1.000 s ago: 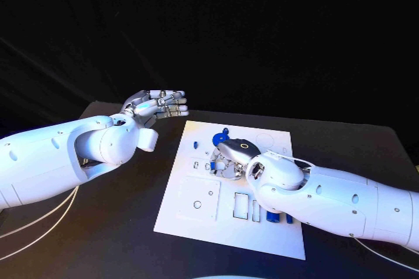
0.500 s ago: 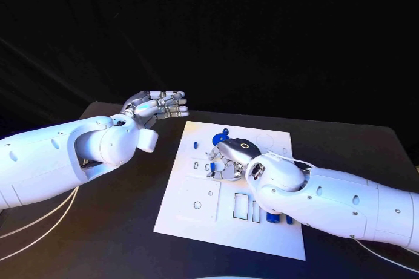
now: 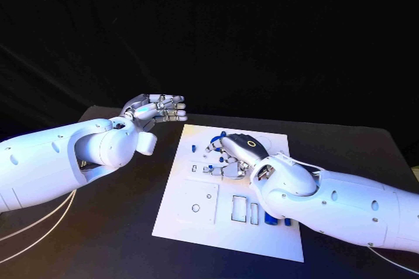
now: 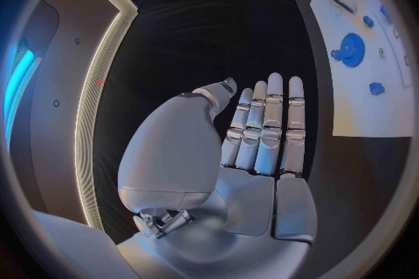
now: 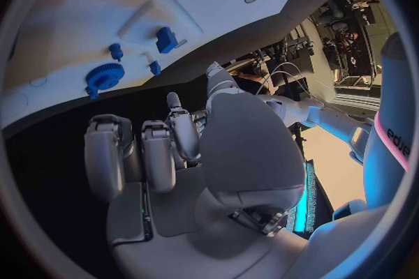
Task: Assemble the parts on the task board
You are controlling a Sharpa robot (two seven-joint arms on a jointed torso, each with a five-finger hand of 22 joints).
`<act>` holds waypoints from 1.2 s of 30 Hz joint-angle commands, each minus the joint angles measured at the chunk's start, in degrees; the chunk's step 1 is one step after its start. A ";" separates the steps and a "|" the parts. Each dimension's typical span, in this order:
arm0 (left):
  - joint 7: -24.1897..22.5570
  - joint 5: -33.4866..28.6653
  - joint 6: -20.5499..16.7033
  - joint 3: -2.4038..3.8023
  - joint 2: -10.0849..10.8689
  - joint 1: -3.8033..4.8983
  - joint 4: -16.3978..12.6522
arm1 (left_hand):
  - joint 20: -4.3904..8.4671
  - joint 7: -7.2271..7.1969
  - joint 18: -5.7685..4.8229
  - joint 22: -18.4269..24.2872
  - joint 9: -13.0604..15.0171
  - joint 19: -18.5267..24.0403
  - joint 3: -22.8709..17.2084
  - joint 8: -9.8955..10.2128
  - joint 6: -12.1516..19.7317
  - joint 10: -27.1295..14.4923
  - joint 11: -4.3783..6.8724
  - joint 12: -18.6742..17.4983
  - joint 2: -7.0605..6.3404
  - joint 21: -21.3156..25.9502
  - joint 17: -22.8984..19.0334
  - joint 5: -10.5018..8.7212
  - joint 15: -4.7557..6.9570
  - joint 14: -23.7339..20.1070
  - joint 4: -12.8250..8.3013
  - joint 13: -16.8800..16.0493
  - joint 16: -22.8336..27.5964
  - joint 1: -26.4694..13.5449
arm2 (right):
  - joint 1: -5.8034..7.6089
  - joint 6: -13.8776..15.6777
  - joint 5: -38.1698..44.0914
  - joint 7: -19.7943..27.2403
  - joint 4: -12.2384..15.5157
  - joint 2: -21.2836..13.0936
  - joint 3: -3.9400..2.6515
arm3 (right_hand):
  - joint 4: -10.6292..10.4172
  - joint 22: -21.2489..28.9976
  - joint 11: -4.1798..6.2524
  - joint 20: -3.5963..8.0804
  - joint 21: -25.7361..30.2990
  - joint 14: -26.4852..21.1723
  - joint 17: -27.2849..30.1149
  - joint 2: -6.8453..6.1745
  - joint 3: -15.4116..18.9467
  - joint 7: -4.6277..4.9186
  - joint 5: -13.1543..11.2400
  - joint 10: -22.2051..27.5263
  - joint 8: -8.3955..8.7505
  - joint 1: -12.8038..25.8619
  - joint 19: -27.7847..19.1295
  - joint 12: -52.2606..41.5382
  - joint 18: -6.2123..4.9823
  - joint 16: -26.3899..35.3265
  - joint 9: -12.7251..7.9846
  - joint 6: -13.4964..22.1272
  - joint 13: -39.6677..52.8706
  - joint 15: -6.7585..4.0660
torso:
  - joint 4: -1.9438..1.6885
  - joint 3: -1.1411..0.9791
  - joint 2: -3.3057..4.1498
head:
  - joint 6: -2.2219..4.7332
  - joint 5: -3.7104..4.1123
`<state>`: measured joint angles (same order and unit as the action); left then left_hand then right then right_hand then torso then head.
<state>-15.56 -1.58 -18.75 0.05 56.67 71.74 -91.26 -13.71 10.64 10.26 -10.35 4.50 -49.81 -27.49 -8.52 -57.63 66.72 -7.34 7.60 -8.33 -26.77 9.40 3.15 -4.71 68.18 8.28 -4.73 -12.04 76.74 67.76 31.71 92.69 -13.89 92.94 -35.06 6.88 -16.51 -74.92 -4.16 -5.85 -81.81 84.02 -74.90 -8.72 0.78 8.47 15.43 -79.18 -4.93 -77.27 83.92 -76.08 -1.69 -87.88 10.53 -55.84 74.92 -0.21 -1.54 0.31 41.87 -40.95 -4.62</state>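
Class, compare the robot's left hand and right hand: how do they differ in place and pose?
The left hand is raised off the task board, beside its far left corner; the right hand hangs over the board. The left hand's fingers lie straight together; the right hand's fingers curl. Both are silver and hold nothing.

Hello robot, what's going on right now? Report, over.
Left hand open, off the board's far-left corner, holding nothing. Right hand over the board, fingers curled, grasp unclear. Blue gear on the board. Nothing blocking.
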 commanded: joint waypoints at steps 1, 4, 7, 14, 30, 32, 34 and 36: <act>6.58 8.87 3.45 -0.24 -0.79 0.05 0.60 | 1.30 -0.77 0.47 -0.97 0.34 -3.10 1.97 -0.79 -1.98 3.78 1.38 1.70 -0.38 -2.23 1.91 0.05 1.64 4.76 0.58 -0.80 -3.39 -1.30 | 1.61 1.61 -10.38 9.62 1.69 -3.01 -0.30 | 0.24 -8.72 0.53 -0.16 0.88 4.77 -10.49 1.10 -0.86 -0.18 0.52 -0.02 -0.70 -0.64 -0.46 -0.13 -0.86 0.35 0.29 -1.14 1.47 -0.13 | 0.18 0.00 -0.76 | 0.05 0.00; 11.03 14.30 5.33 -0.50 -1.51 0.04 1.13 | 3.24 -2.18 0.39 -2.63 0.71 -6.95 4.96 -1.30 -3.37 7.42 2.88 4.06 -0.86 -5.63 5.20 -0.04 3.45 9.54 1.89 -2.34 -8.80 -3.24 | 3.33 -0.40 -17.43 12.31 2.95 -6.37 -0.47 | 0.28 -8.23 0.73 -0.01 1.66 4.60 -9.87 1.53 -0.99 -0.40 0.73 -0.19 -1.18 -0.83 -0.98 -0.35 -1.05 0.71 0.47 -1.81 1.63 -0.30 | 0.29 0.06 -1.16 | -0.03 -0.06; 15.62 19.78 7.58 -0.64 -2.26 0.04 1.69 | 5.38 -3.27 0.21 -5.08 1.38 -10.18 8.15 -1.82 -4.52 10.09 4.54 7.95 -0.65 -10.08 10.30 0.02 5.09 11.37 3.90 -5.53 -16.25 -5.12 | 4.77 -1.79 -22.96 13.46 3.84 -9.59 -0.54 | 0.20 -8.16 0.94 0.14 1.83 4.58 -9.82 1.70 -0.80 -0.65 0.90 -0.38 -1.70 -0.56 -1.04 -0.58 -1.08 0.77 0.68 -2.47 1.80 -0.48 | 0.34 0.11 -1.58 | -0.25 -0.04; 27.38 33.53 13.11 -0.78 -4.20 0.06 1.97 | 8.86 -5.03 -1.82 -26.21 4.63 -17.62 11.53 -3.70 -5.79 10.20 6.55 22.42 1.13 -31.00 44.87 -0.16 7.05 13.74 7.09 -18.50 -52.36 -4.60 | 7.00 -2.82 -31.70 14.15 4.75 -16.56 -0.59 | 0.09 -8.18 1.26 0.41 1.89 4.53 -9.57 1.84 -0.26 -1.01 1.46 -0.50 -2.48 0.22 -0.98 -0.69 -1.07 0.94 0.98 -3.22 1.82 -0.78 | 0.36 0.02 -2.36 | -0.49 -0.26; 47.96 53.80 18.59 -1.04 -10.78 0.25 3.98 | 11.05 -7.27 -8.61 -71.68 19.54 -35.31 12.75 -13.82 -3.81 11.53 7.99 59.03 0.88 -60.12 80.60 -0.17 8.43 21.82 8.37 -57.33 -77.96 -9.57 | 7.79 -2.83 -34.83 13.05 4.70 -21.26 -0.59 | 0.10 -7.90 1.37 0.56 2.38 4.37 -8.96 1.78 0.09 -1.10 2.09 -0.27 -2.71 0.47 -1.24 -0.39 -1.18 1.31 1.07 -3.17 1.51 -0.90 | 0.42 -0.72 -2.74 | -1.43 -0.92; 50.00 55.41 19.36 -1.04 -11.57 0.30 4.31 | 11.15 -7.45 -8.84 -72.89 21.13 -35.99 13.60 -14.75 -3.42 11.84 8.15 60.20 0.70 -60.63 80.60 -0.16 8.59 21.82 8.40 -58.65 -77.96 -10.52 | 7.83 -2.74 -34.71 12.86 4.65 -21.39 -0.60 | 0.10 -7.90 1.37 0.56 2.38 4.37 -8.96 1.78 0.09 -1.10 2.09 -0.27 -2.71 0.47 -1.24 -0.39 -1.18 1.31 1.07 -3.17 1.51 -0.90 | 0.40 -0.73 -2.75 | -1.55 -0.85; 51.56 56.52 19.86 -1.05 -12.36 0.37 4.68 | 11.21 -7.55 -8.99 -73.62 22.18 -36.41 14.19 -15.31 -3.11 11.98 8.23 60.78 0.65 -60.94 80.60 -0.15 8.67 21.82 8.45 -59.33 -77.96 -11.03 | 7.86 -2.67 -34.58 12.70 4.62 -21.49 -0.59 | 0.09 -7.90 1.38 0.58 2.39 4.35 -8.89 1.74 0.18 -1.11 2.18 -0.29 -2.74 0.54 -1.23 -0.40 -1.17 1.36 1.08 -3.13 1.52 -0.92 | 0.41 -0.74 -2.75 | -1.68 -0.83; 52.91 57.30 20.42 -1.05 -13.24 0.45 5.13 | 11.27 -7.63 -9.11 -74.25 23.23 -36.77 14.95 -15.81 -2.79 12.03 8.30 61.17 0.55 -61.20 80.60 -0.14 8.73 21.82 8.49 -59.81 -77.96 -11.65 | 7.88 -2.60 -34.36 12.52 4.61 -21.55 -0.59 | 0.10 -7.88 1.39 0.60 2.42 4.35 -8.89 1.72 0.23 -1.12 2.29 -0.28 -2.75 0.58 -1.24 -0.39 -1.18 1.37 1.08 -3.10 1.50 -0.93 | 0.35 -0.69 -2.74 | -1.78 -0.82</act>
<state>31.85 50.90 -1.56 -1.03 43.82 72.07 -86.25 -2.56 3.10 1.75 -74.94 27.43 -83.88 -12.76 -24.18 -60.75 78.44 0.95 68.56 -7.85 -87.67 74.95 2.99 3.69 83.89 16.76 -64.39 -89.86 65.55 75.59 29.75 58.45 -1.18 97.53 -56.59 6.30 -16.43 -74.95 -3.02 -5.32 -79.71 84.02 -74.93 -7.13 0.58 7.35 17.53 -79.48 -7.29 -77.18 82.98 -76.47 -1.69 -86.78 11.56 -58.77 74.91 -0.64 -1.13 -0.37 39.13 -42.58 -5.46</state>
